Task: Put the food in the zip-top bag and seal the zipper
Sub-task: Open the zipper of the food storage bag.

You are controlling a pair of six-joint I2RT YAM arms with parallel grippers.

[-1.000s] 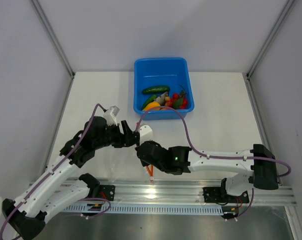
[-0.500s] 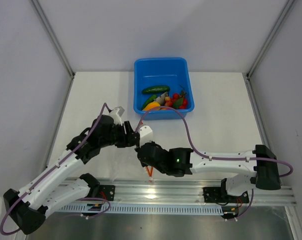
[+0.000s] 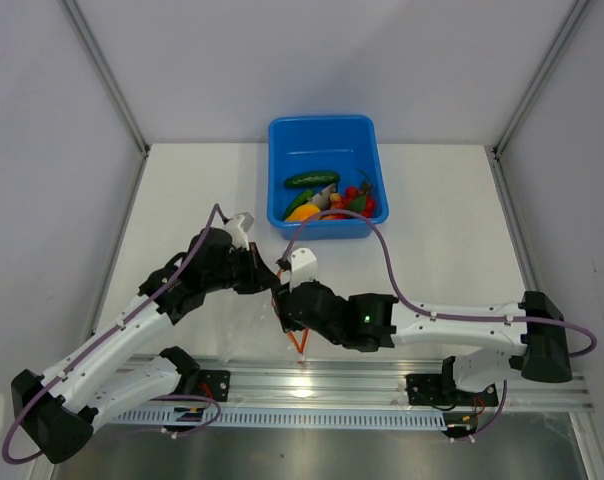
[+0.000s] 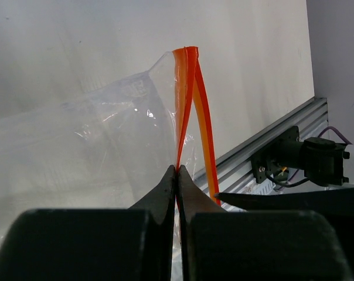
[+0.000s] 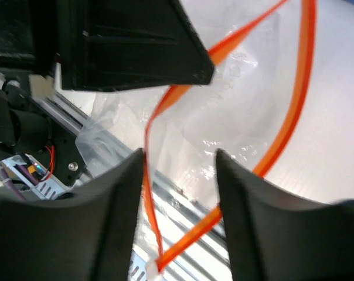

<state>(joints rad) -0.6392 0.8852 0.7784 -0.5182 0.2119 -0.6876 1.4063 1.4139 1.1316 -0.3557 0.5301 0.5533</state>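
Observation:
The zip-top bag (image 4: 89,140) is clear crinkly plastic, held up above the table's near edge between the two arms. Its zipper (image 4: 187,93) is an orange strip, parted into two bands. My left gripper (image 4: 177,168) is shut on one band of the zipper. My right gripper (image 5: 179,153) stands open around the bag's mouth, with the zipper (image 5: 289,117) looping between its fingers. From above, the left gripper (image 3: 266,280) and right gripper (image 3: 285,306) nearly meet. The food (image 3: 327,197) lies in the blue tub: a green cucumber (image 3: 312,180), a yellow fruit (image 3: 302,211), red tomatoes (image 3: 360,194).
The blue tub (image 3: 322,132) stands at the back middle of the white table. A metal rail (image 3: 362,385) runs along the near edge, just under the hanging zipper end (image 3: 299,342). Grey walls close in on the left, right and back.
My left gripper has moved in and shut on the zipper strip. My right gripper, shut on the bag before, has opened.

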